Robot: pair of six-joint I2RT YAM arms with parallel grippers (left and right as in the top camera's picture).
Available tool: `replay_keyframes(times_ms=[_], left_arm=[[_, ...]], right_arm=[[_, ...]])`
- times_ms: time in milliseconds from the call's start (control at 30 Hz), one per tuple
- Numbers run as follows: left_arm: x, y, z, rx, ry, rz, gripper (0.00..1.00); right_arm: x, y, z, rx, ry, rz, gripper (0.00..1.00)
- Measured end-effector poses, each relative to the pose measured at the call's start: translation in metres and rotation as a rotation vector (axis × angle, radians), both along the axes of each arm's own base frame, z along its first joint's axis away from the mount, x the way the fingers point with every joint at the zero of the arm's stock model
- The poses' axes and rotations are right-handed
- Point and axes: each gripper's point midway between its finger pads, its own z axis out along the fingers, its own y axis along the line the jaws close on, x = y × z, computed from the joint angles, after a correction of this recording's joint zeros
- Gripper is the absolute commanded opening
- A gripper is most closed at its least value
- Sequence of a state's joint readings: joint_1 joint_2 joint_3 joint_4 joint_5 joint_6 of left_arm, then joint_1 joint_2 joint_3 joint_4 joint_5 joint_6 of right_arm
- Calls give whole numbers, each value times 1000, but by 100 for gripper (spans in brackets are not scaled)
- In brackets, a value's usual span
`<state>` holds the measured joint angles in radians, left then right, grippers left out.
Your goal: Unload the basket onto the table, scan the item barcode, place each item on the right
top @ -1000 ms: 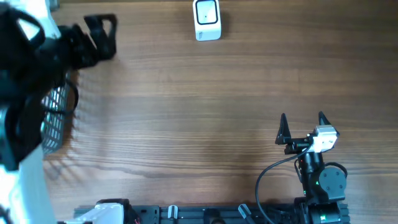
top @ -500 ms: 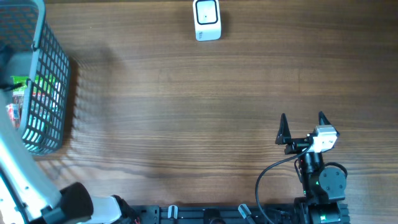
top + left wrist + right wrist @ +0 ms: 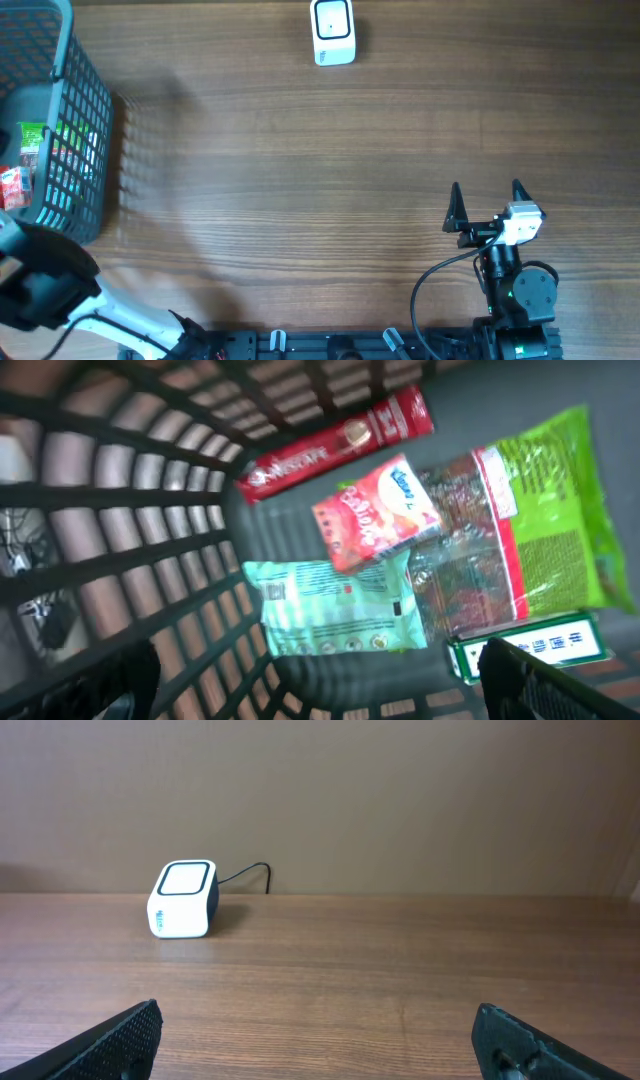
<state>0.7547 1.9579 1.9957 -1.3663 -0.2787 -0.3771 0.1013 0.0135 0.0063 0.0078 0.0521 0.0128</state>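
Observation:
A grey mesh basket stands at the table's left edge and holds the items. The left wrist view looks down into it: a red Nescafe stick, a pink packet, a mint-green packet, a green bag and a white-and-green box. My left gripper hangs open above them, touching none. The white barcode scanner sits at the far middle, also in the right wrist view as the scanner. My right gripper rests open and empty near the front right.
The scanner's cable trails off behind it. The left arm shows blurred at the lower left corner in the overhead view. Bare wooden table lies between basket, scanner and right arm.
The left arm has swept from above the basket's far side down to the near left corner, uncovering the basket. The right arm has not moved.

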Motion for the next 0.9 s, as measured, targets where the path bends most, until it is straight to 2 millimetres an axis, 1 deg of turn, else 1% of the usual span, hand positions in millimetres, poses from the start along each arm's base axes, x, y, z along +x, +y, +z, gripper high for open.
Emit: replay_keyframes(times_ms=[100, 233, 300, 367, 400, 467, 533, 567, 600, 667, 733, 767, 833, 900], left_arm=[[10, 5, -21, -33, 17, -32, 100], [19, 12, -35, -32, 9, -40, 100], [24, 17, -46, -27, 3, -44, 100], [26, 19, -52, -25, 2, -47, 97], [32, 20, -65, -35, 3, -84, 96], [38, 20, -81, -58, 8, -139, 91], [40, 16, -99, -92, 22, -197, 91], [41, 12, -112, -123, 40, -249, 91], [41, 11, -119, -135, 49, -270, 91], [44, 12, -126, -140, 52, -307, 93], [48, 15, -126, -129, 43, -327, 93], [49, 15, -126, -126, 40, -331, 92], [50, 18, -126, -122, 33, -336, 85], [52, 19, -129, -124, 28, -344, 76]], right_arm=[[0, 0, 0, 0, 0, 0, 100], [0, 0, 0, 0, 0, 0, 100], [0, 0, 0, 0, 0, 0, 100], [0, 0, 0, 0, 0, 0, 100], [0, 0, 0, 0, 0, 0, 100], [0, 0, 0, 0, 0, 0, 100], [0, 0, 0, 0, 0, 0, 100], [0, 0, 0, 0, 0, 0, 100], [0, 0, 0, 0, 0, 0, 100], [0, 0, 0, 0, 0, 0, 100], [0, 0, 0, 0, 0, 0, 100], [0, 0, 0, 0, 0, 0, 100], [0, 0, 0, 0, 0, 0, 100], [0, 0, 0, 0, 0, 0, 100]])
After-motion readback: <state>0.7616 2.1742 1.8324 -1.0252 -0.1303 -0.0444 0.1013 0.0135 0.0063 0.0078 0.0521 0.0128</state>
